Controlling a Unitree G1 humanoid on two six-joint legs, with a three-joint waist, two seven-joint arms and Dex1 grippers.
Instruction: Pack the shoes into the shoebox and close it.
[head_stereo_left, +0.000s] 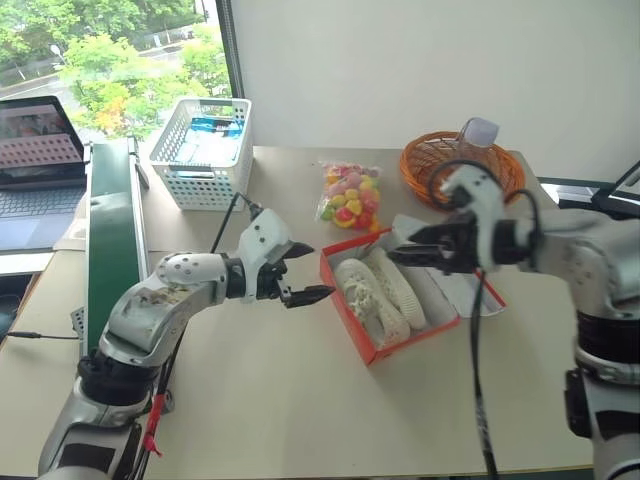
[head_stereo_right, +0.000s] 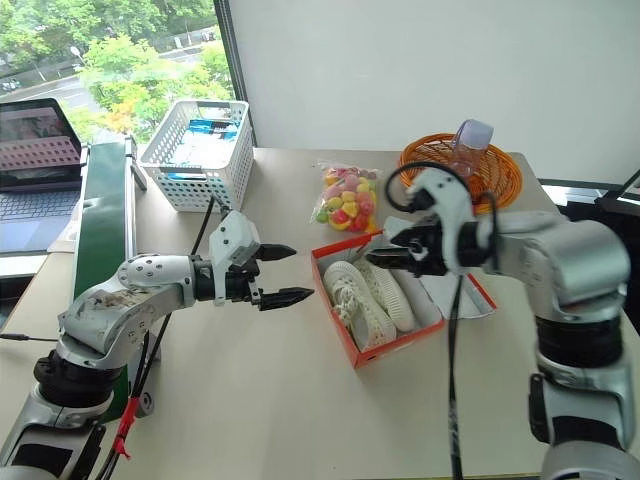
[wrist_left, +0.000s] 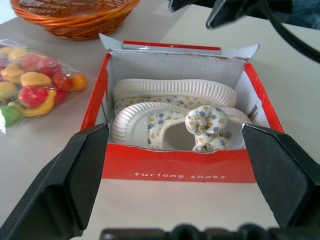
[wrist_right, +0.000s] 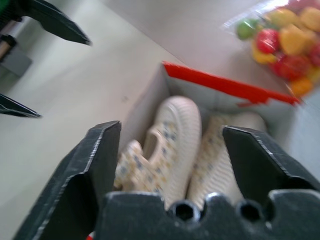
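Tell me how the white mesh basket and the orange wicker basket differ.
The white mesh basket is rectangular with straight plastic lattice walls; the orange wicker basket is round, woven and shallower. The white mesh basket stands at the table's far left near the window and holds blue-packaged items; the orange wicker basket stands at the far right and holds a clear container. Both are open-topped and sit beyond the shoebox.

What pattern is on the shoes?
Small blue flowers on the cream fabric shoes, clearest in the left wrist view.
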